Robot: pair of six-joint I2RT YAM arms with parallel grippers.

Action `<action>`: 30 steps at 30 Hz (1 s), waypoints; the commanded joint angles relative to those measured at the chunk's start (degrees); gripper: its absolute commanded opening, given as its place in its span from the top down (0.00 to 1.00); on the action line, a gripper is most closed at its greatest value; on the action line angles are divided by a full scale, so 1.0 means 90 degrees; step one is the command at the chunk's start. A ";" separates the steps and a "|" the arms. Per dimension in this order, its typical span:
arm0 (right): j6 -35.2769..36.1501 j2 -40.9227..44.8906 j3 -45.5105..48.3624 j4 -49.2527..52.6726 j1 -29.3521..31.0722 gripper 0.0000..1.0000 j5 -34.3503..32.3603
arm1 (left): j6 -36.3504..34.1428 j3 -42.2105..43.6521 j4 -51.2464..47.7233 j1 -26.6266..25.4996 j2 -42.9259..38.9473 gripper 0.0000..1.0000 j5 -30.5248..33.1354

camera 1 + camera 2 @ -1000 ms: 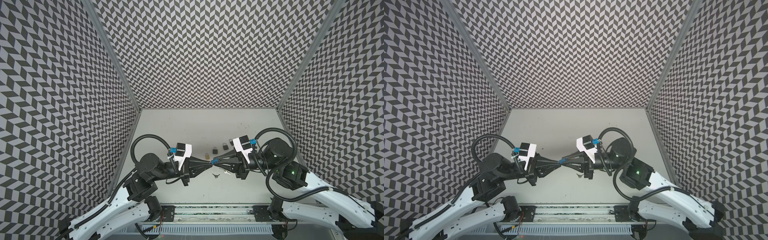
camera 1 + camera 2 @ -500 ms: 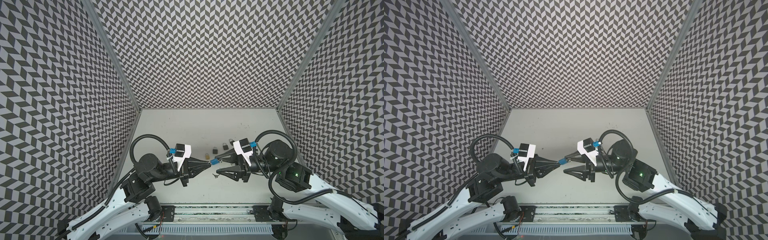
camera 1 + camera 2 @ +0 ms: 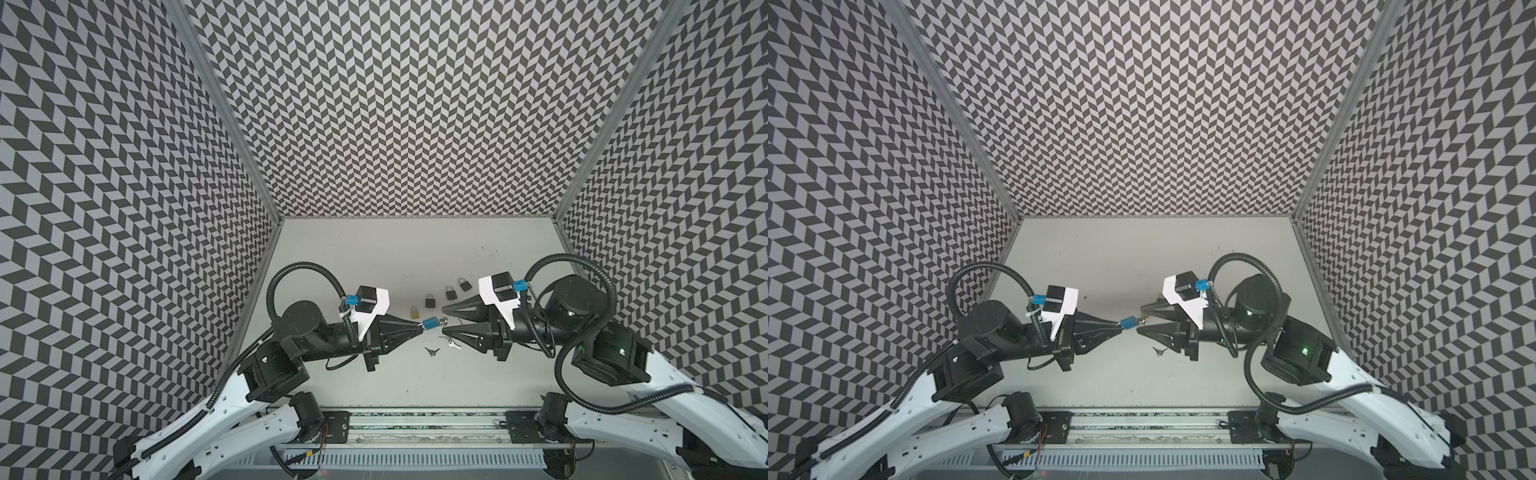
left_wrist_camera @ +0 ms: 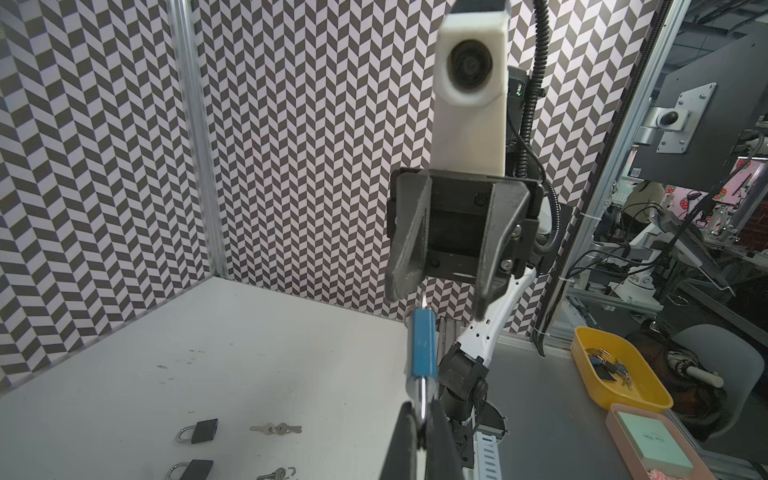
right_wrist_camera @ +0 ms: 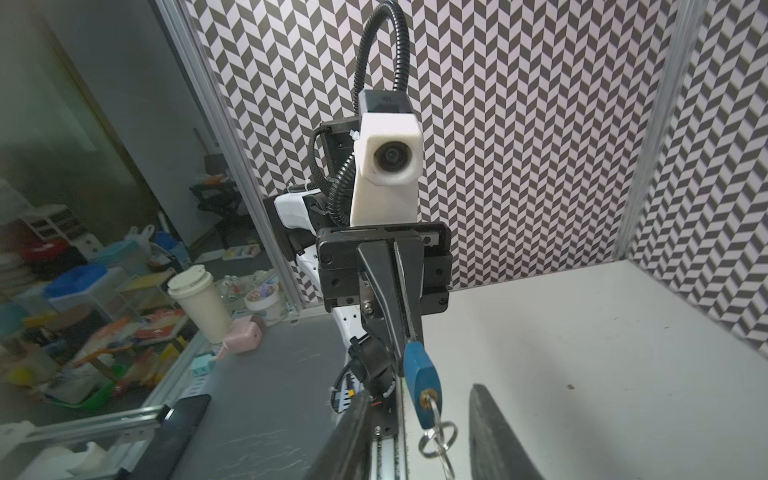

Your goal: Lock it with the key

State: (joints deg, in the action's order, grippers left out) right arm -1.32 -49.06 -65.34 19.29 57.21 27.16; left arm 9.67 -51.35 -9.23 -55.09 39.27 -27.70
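Observation:
A blue padlock [image 3: 430, 323] [image 3: 1128, 323] hangs in the air between the two arms. My left gripper [image 3: 420, 327] [image 4: 420, 419] is shut on its silver shackle [image 4: 420, 390]. The key [image 5: 427, 401] sits in the brass keyhole at the lock's far end, and its ring [image 5: 436, 436] dangles with a second key. My right gripper [image 3: 444, 320] [image 5: 419, 391] faces the lock and stands open; its fingers [image 5: 494, 432] flank the key and ring with a gap on each side.
A brass padlock [image 3: 414, 311] and three black padlocks [image 3: 430, 300] [image 3: 450, 292] [image 3: 464, 284] lie on the white table behind the grippers. Two loose key sets [image 3: 432, 351] [image 3: 452, 343] lie just in front. Patterned walls close three sides. A yellow tray [image 4: 615, 370] sits outside the cell.
My right gripper, shut on the key a second ago, has let go, opened wide, then narrowed somewhat around the key. The left gripper and padlock have barely moved.

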 commanded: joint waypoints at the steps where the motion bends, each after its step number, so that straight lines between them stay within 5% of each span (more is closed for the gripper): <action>1: 0.0093 0.0025 -0.0151 -0.0044 0.0013 0.72 -0.0186 | -0.0137 -0.0203 -0.0078 -0.0006 -0.0057 1.00 0.0002; 7: 0.0069 -0.0019 -0.0130 -0.0044 0.0020 0.80 -0.0127 | -0.0108 -0.0191 -0.0010 -0.0001 -0.0056 1.00 -0.0026; 13: 0.0052 -0.0076 -0.0141 -0.0070 0.0020 1.00 0.0028 | -0.0098 -0.0179 0.0026 0.0001 -0.0045 1.00 -0.0047; 23: 0.0104 0.0015 -0.0016 -0.0137 0.0020 1.00 0.0255 | -0.0127 -0.0163 -0.0038 -0.0001 -0.0177 1.00 0.0274; 30: -0.0065 0.0551 0.0190 -0.0558 -0.0011 1.00 -0.0336 | -0.0137 -0.0141 -0.0100 -0.0001 -0.0331 1.00 0.0459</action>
State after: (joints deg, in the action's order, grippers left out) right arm -1.54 -46.65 -63.72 18.96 57.17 26.11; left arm 9.61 -51.35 -10.20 -55.11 37.28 -25.52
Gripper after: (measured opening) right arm 0.048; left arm 0.048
